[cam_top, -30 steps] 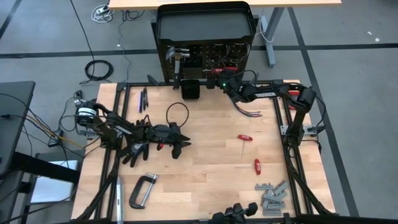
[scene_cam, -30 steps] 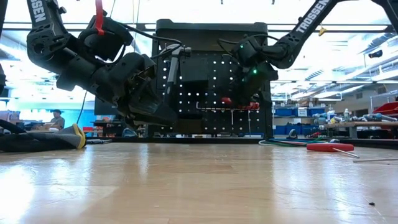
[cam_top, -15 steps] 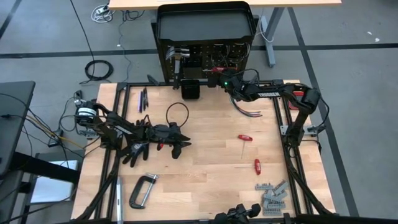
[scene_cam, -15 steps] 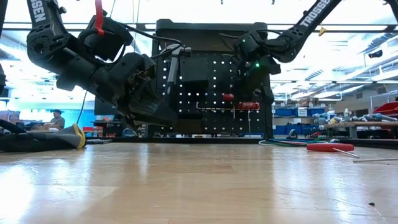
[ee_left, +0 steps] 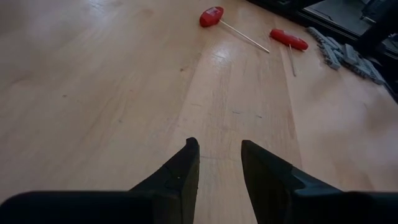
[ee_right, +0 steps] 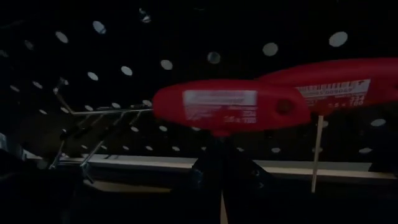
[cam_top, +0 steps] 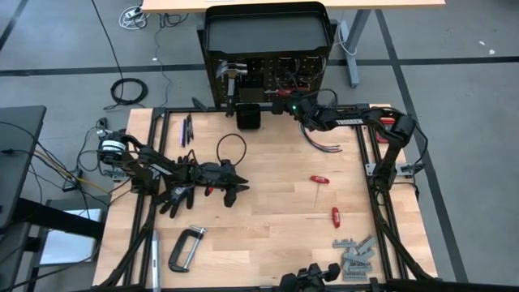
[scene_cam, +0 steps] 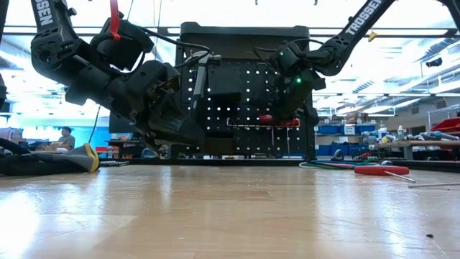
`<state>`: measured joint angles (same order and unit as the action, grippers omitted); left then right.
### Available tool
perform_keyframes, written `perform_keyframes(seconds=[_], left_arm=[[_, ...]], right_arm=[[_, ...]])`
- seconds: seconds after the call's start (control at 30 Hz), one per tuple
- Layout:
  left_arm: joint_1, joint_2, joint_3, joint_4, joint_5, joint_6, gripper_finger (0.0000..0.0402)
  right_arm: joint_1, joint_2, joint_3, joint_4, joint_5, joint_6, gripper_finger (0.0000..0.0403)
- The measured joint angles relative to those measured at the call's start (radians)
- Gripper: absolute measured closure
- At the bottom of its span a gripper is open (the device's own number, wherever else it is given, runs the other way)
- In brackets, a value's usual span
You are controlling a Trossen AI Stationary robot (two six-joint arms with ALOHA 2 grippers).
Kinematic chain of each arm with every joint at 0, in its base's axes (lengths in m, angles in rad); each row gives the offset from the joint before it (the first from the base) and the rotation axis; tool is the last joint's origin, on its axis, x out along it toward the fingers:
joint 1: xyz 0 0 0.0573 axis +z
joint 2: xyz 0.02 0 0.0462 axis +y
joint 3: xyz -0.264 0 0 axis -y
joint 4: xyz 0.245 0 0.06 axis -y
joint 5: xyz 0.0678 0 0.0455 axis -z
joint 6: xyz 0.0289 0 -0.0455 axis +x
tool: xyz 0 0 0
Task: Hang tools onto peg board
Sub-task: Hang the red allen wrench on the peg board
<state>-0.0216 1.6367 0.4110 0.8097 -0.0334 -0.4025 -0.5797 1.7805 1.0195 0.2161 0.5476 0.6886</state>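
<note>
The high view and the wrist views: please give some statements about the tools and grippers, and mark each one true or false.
1. Two red-handled drivers lie on the table. True.
2. The grey C-clamp hangs on the peg board. False: it lies on the table near the front-left corner.
3. The left gripper is open and empty. True.
4. The right gripper rests at mid-table. False: it is up at the peg board.

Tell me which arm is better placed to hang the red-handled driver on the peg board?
The right. Its gripper is already at the peg board holding a red-handled driver; the left gripper hovers open, mid-table.
</note>
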Motion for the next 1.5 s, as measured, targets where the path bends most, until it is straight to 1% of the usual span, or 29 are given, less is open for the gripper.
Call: perform_keyframes(seconds=[0.1,0.2,0.53,0.7,0.9,1.07,1.13,1.23,1.5], left_arm=[[0.0,0.0,0.0,0.0,0.0,-0.001,0.0277],[0.0,0.0,0.0,0.0,0.0,-0.002,0.0277],[0.0,0.0,0.0,0.001,0.0,-0.002,0.0277],[0.0,0.0,0.0,0.0,0.001,-0.002,0.0277],[0.0,0.0,0.0,0.0,0.001,-0.003,0.0277],[0.0,0.0,0.0,0.0,0.001,-0.003,0.0277],[0.0,0.0,0.0,0.0,0.001,-0.003,0.0277],[0.0,0.0,0.0,0.0,0.001,-0.003,0.0277],[0.0,0.0,0.0,0.0,0.001,-0.003,0.0277]], right_arm=[[-0.01,0.0,0.0,0.003,-0.012,0.004,0.0385],[-0.024,0.0,0.0,0.006,-0.057,0.046,0.0379],[-0.039,0.0,0.0,0.013,-0.098,0.043,0.0386],[-0.045,0.0,0.0,0.014,-0.111,0.051,0.0362],[-0.045,0.0,0.0,0.011,-0.113,0.014,0.0326],[-0.051,-0.014,0.0,-0.014,-0.138,-0.003,0.0297],[-0.051,-0.041,0.0,-0.047,-0.159,-0.018,0.0288],[-0.046,-0.107,0.0,-0.143,-0.183,-0.055,0.0279],[0.021,-0.315,0.0,-0.543,-0.179,-0.163,0.0273]])
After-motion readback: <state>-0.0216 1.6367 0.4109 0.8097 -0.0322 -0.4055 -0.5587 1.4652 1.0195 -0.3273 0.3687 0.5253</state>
